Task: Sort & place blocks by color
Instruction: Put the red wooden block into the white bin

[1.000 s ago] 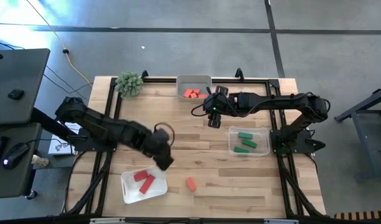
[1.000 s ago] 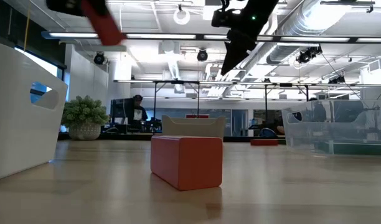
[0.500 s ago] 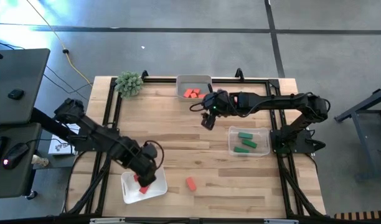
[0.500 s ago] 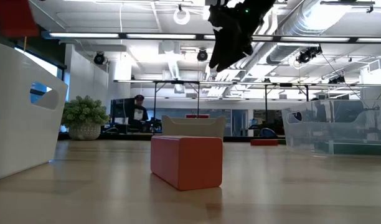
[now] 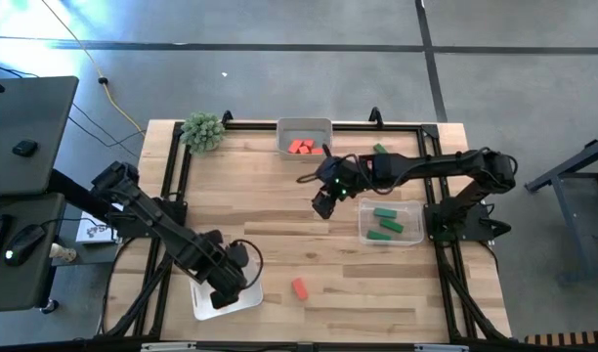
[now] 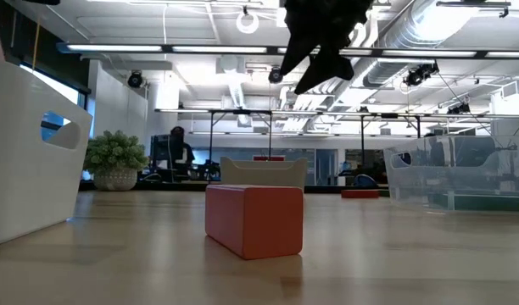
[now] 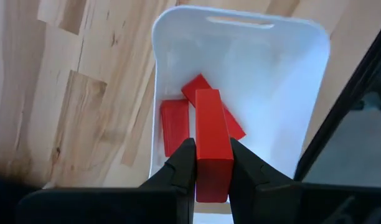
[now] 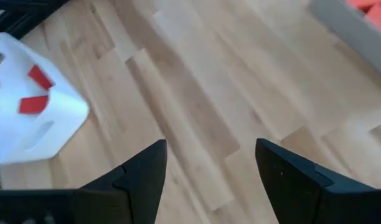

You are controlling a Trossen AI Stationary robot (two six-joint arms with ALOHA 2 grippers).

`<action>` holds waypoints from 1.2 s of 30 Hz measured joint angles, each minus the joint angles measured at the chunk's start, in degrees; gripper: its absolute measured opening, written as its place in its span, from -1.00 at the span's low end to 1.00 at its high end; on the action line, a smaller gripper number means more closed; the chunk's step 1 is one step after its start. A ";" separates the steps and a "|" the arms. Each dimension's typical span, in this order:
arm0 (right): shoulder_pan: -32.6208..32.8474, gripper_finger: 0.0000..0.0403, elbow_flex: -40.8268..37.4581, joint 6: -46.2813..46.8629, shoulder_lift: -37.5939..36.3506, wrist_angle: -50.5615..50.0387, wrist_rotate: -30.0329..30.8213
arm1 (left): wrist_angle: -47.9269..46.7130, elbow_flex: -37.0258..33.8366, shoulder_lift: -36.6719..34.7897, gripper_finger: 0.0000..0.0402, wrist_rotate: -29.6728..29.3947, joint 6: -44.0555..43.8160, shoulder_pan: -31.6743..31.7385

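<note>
- The left gripper (image 7: pixel 212 163) hung over the white tray (image 5: pixel 248 296) at the near left of the table (image 5: pixel 309 225), its fingers (image 7: pixel 178 163) clamped on the sides of a long red block (image 7: pixel 211 143).
- That block was upright between the fingers, above two more red blocks (image 7: pixel 175 124) lying flat inside the tray.
- A lone orange-red block (image 5: pixel 299 288) lay on bare wood just right of the white tray, with free tabletop around it.
- The right gripper (image 8: pixel 206 168) hovered above the middle of the table, fingers spread apart and holding nothing, open wood beneath.
- Orange-red blocks (image 5: pixel 300 147) sat in the tray (image 5: pixel 304 125) at the far edge.
- Green blocks (image 5: pixel 385 223) lay in the clear tray (image 5: pixel 363 227) on the right, and one green block (image 5: pixel 380 151) rested on the table just beyond the right arm.
</note>
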 joint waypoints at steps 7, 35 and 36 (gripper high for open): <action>4.68 0.16 0.00 4.89 0.00 -1.16 1.45 | 3.93 0.00 3.68 -0.82 0.03 4.02 -0.68; 16.24 0.16 0.00 19.30 0.00 -1.86 3.00 | 6.49 -0.02 13.97 -0.53 0.84 8.24 0.09; 16.66 0.16 0.00 19.68 0.00 -1.86 3.03 | 6.47 -0.02 13.97 -0.51 1.13 8.20 0.26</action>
